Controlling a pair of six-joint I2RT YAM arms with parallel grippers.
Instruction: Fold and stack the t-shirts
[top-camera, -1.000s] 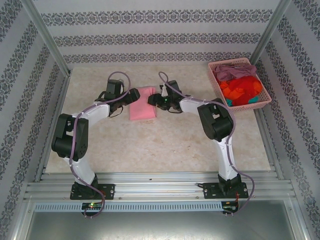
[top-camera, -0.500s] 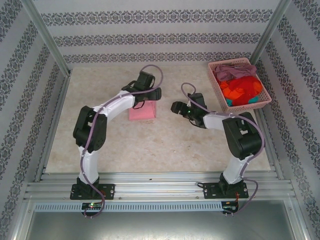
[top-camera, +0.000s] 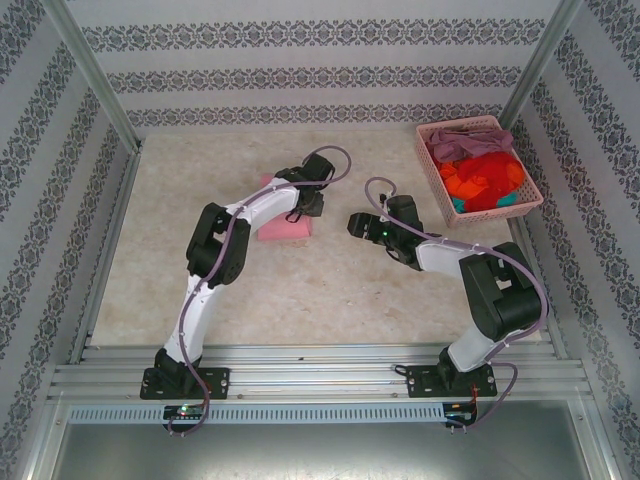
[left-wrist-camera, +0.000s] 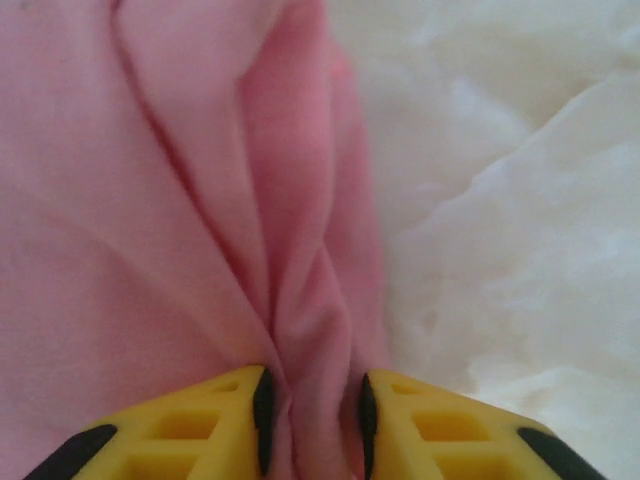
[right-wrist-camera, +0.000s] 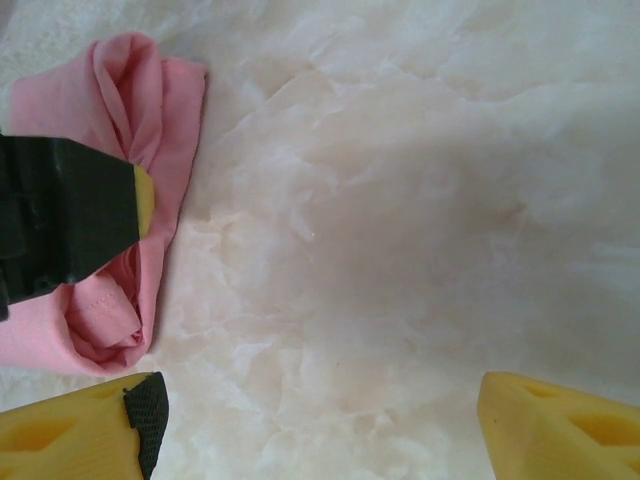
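Observation:
A folded light pink t-shirt (top-camera: 285, 228) lies on the table a little left of centre. My left gripper (top-camera: 306, 203) reaches over it from the left and is shut on a fold at its right edge; in the left wrist view the pink cloth (left-wrist-camera: 200, 200) bunches between the yellow fingers (left-wrist-camera: 230, 420). My right gripper (top-camera: 355, 222) hovers open just right of the shirt, with bare table between its fingers (right-wrist-camera: 80, 430). In the right wrist view the pink shirt (right-wrist-camera: 150, 100) sits at the upper left. Mauve (top-camera: 465, 140), orange-red (top-camera: 480, 178) and teal (top-camera: 510, 197) t-shirts are heaped in the basket.
The pink lattice basket (top-camera: 430, 132) stands at the back right corner. Metal frame posts and patterned walls close in the table on three sides. Pale marbled tabletop (top-camera: 330, 290) stretches open in front of the shirt.
My left arm swung right across the pink shirt and its jaws closed on the shirt's right edge. My right gripper let go, drew back to the right and opened.

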